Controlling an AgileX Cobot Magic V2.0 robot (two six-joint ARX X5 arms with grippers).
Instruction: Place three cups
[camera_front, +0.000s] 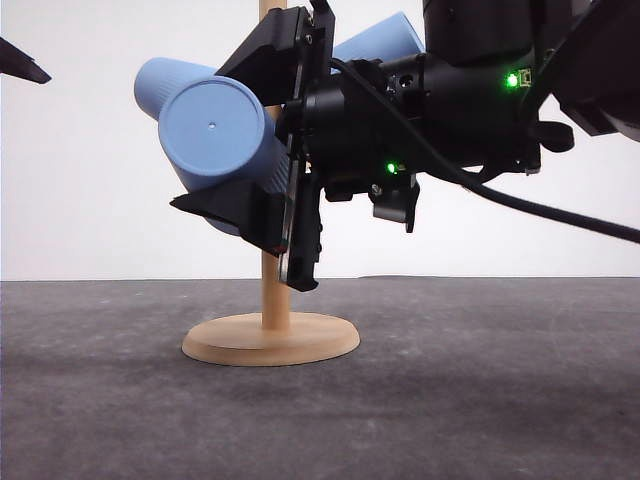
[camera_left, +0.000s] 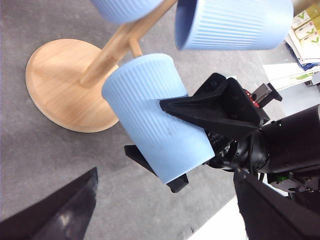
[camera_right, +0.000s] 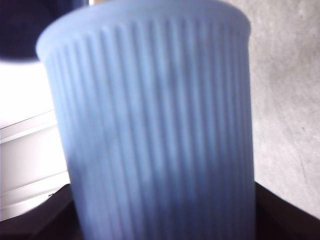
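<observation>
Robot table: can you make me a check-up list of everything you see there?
Surface: dark grey mat, bare apart from the stand.
Job's things: three light-blue ribbed cups. One cup is in the right gripper, mouth at a peg of the wooden stand. Second cup and third cup are up by the pole; the pegs are hidden.
Clutter: nothing seen on the mat.
Grippers: right gripper shut on the cup; left gripper's fingers dark at the left wrist view's edge, state unclear.
Cables: black cable runs off the right arm.
Surroundings: white wall; boxes beyond the mat.
</observation>
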